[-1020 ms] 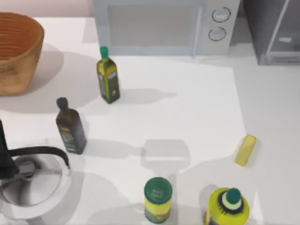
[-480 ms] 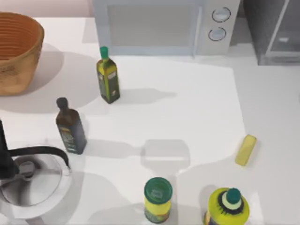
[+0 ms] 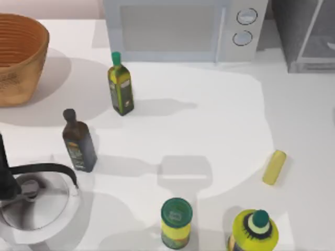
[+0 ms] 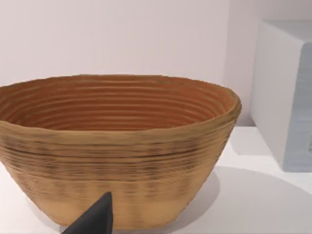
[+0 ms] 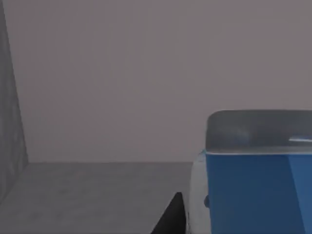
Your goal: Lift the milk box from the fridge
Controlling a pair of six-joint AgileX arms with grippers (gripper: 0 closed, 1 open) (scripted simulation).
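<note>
Milk box (image 5: 253, 190) stands inside grey fridge (image 5: 97, 195).

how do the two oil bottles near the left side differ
The green-capped bottle has a bright green cap and an olive-green body; the dark bottle has a black cap and a near-black body. The green-capped bottle stands farther back, close to the microwave; the dark bottle stands nearer the front, beside the kettle. Both stand upright on the table, bear yellowish labels, and are slim with narrow necks.
</note>
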